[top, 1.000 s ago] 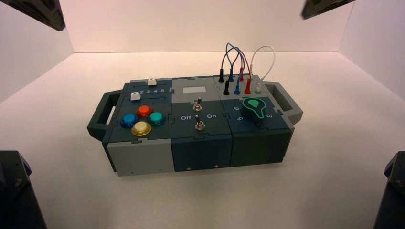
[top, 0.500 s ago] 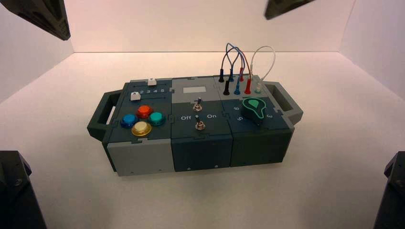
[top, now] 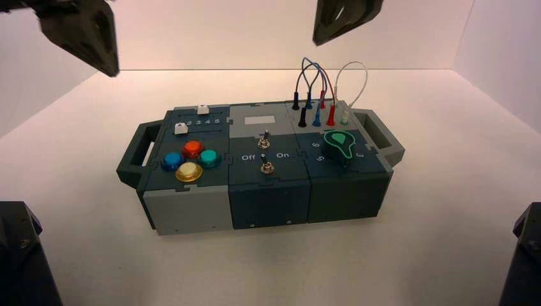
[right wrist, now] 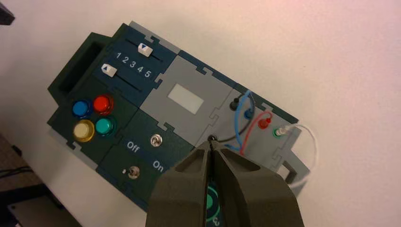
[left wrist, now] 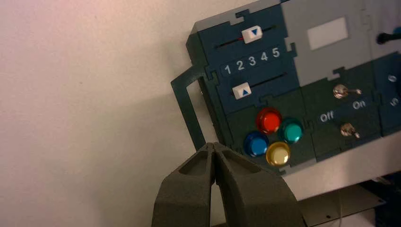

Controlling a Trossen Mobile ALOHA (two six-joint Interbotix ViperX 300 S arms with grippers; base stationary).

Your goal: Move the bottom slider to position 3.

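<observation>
From above, my left claw (top: 86, 35) and my right claw (top: 344, 19) hang high over the counter (top: 446, 191), both well clear of the box (top: 255, 166); that view cuts them off at its upper edge and hides how their fingers stand. My wrist views settle it: the left claw (left wrist: 214, 147) is closed tip to tip on nothing, above the box's edge near the blue button (left wrist: 256, 144), and the right claw (right wrist: 211, 144) is likewise pinched empty, above the box near the wire sockets.

The bottom slider (left wrist: 241, 90) sits nearest the four buttons at the box's left end. My left wrist view shows its white knob with a blue arrow roughly under the 1 in the digit row, short of position 3 (left wrist: 252, 61). The top slider (left wrist: 251, 33) stands about at 3. From above, the bottom slider (top: 180, 128) is only a small white block.
</observation>
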